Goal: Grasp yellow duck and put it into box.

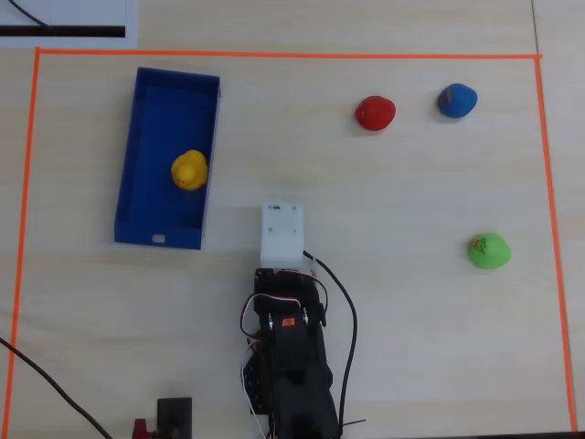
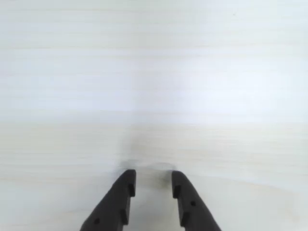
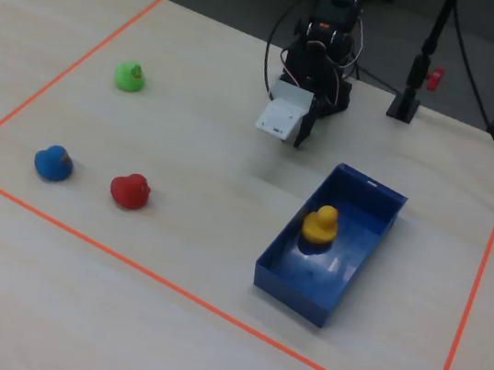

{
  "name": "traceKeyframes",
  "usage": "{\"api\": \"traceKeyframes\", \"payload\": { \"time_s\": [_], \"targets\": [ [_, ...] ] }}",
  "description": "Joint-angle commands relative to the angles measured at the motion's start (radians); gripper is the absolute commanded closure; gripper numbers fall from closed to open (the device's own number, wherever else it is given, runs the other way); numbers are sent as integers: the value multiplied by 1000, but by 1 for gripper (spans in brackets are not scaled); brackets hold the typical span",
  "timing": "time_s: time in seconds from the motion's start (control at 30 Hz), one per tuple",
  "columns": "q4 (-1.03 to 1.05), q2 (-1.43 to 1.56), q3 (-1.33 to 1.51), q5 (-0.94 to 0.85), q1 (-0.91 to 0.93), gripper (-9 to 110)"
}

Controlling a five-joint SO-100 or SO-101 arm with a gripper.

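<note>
The yellow duck [image 1: 189, 170] sits upright inside the blue box [image 1: 155, 101], near its middle; the fixed view shows the same duck [image 3: 320, 224] within the box [image 3: 291, 292]. My gripper [image 2: 153, 176] rests on bare table in the wrist view, its two dark fingers apart with nothing between them. From overhead the arm [image 1: 288, 347] stands at the bottom centre. Its white wrist housing [image 1: 281, 232] covers the fingers, just right of the box's near corner. Neither duck nor box appears in the wrist view.
A red duck [image 1: 375, 112], a blue duck [image 1: 456, 100] and a green duck [image 1: 489, 251] lie on the right half of the table. Orange tape [image 1: 274, 55] frames the work area. Black cables [image 1: 347, 338] trail by the arm's base.
</note>
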Motion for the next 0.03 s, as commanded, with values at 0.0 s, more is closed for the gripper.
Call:
{"api": "traceKeyframes", "payload": {
  "time_s": [0.0],
  "targets": [
    [15,0,0,12,5,93]
  ]
}}
